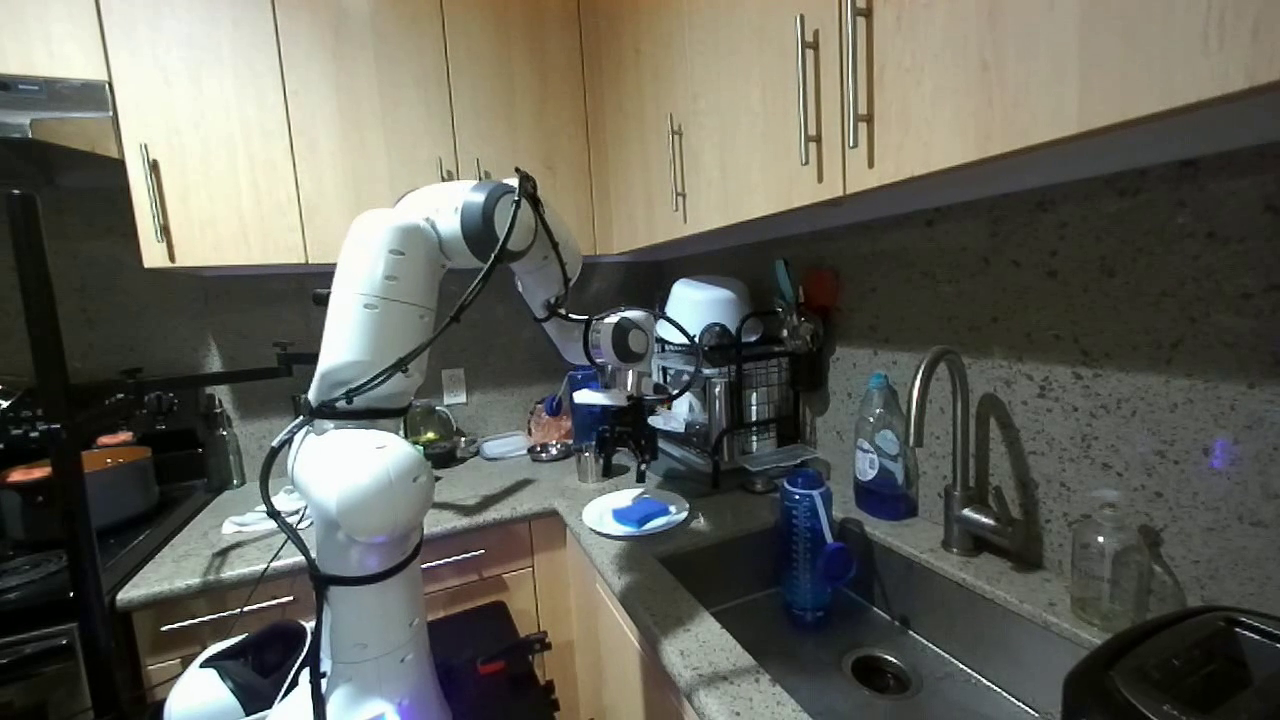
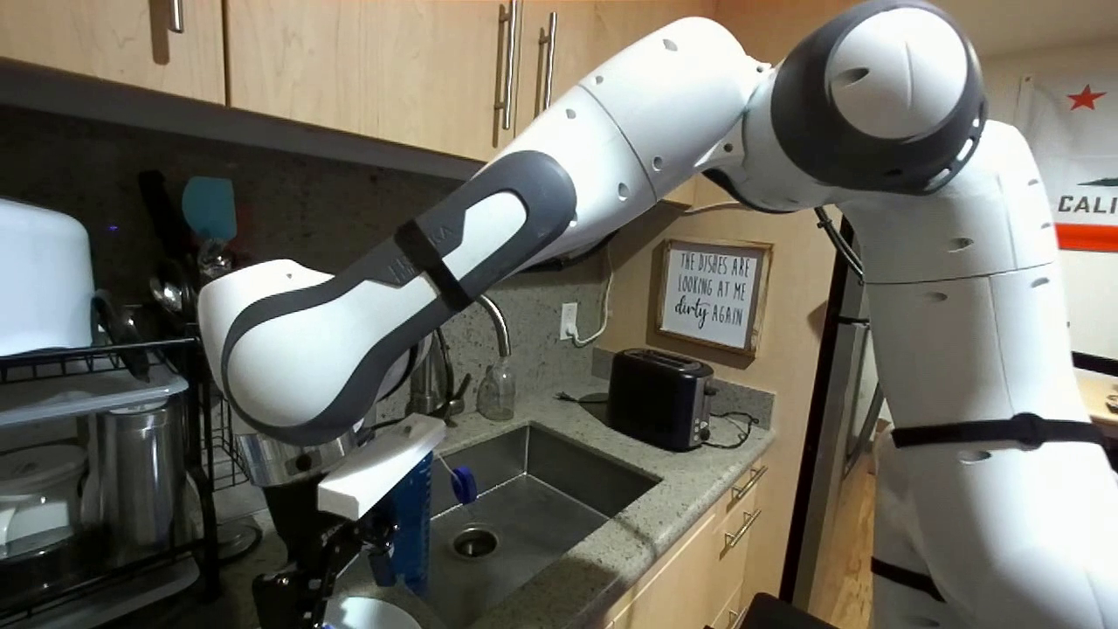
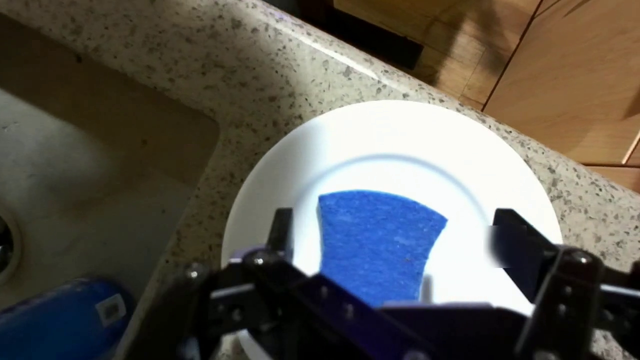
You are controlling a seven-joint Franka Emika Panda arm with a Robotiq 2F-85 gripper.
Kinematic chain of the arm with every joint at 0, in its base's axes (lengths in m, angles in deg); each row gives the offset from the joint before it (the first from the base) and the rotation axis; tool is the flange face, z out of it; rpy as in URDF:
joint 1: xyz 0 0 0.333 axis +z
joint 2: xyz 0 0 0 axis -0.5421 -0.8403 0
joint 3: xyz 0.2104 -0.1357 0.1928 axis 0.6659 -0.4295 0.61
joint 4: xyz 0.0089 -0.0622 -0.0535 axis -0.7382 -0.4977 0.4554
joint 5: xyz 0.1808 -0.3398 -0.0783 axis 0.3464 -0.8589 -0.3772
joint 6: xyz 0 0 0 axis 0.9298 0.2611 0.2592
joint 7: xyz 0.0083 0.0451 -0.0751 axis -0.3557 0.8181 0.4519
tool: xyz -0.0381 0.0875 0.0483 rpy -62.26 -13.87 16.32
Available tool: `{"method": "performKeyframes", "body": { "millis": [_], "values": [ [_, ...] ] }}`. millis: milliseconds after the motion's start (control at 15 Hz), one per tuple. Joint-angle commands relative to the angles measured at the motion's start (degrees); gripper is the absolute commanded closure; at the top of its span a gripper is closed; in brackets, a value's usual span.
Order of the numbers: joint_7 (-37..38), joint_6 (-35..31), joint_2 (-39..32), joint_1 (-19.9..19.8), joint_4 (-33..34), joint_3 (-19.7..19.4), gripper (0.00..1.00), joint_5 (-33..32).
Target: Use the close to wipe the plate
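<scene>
A white plate [image 1: 598, 516] lies on the counter beside the sink corner. A blue sponge [image 1: 641, 513] lies flat on the plate. In the wrist view the sponge [image 3: 382, 245] sits on the middle of the plate [image 3: 390, 127], its near end hidden by the gripper. My gripper [image 1: 628, 472] points down above the plate. In the wrist view the gripper [image 3: 393, 225] is open, its fingertips apart on either side of the sponge with nothing between them. In an exterior view only the plate's edge [image 2: 371, 614] shows, beside the gripper's fingers; the sponge is mostly hidden there.
The sink [image 1: 900, 640] is right beside the plate, with a blue bottle [image 1: 803, 545] standing in it. A black dish rack [image 1: 740, 400] and a metal cup [image 1: 589, 464] stand behind. A white cloth [image 1: 262, 516] lies by the stove. A toaster [image 2: 661, 397] stands past the sink.
</scene>
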State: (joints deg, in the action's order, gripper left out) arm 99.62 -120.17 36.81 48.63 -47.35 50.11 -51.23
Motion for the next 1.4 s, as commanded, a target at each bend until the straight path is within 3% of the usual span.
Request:
{"method": "performKeyframes", "body": {
  "millis": [0,200,1200,1267,1333],
  "values": [
    [-1.21,-3.79,-3.21,0.15,1.55,-1.27,0.00,0.83],
    [0.93,-8.18,-5.21,0.91,1.86,-2.44,0.00,-0.47],
    [1.57,-8.28,-8.99,2.21,2.46,-3.35,0.00,-0.53],
    [1.55,-8.27,-9.09,2.25,2.49,-3.36,0.10,-0.51],
    [1.55,-8.39,-9.01,2.29,2.41,-3.36,0.28,-0.53]
  ]
}}
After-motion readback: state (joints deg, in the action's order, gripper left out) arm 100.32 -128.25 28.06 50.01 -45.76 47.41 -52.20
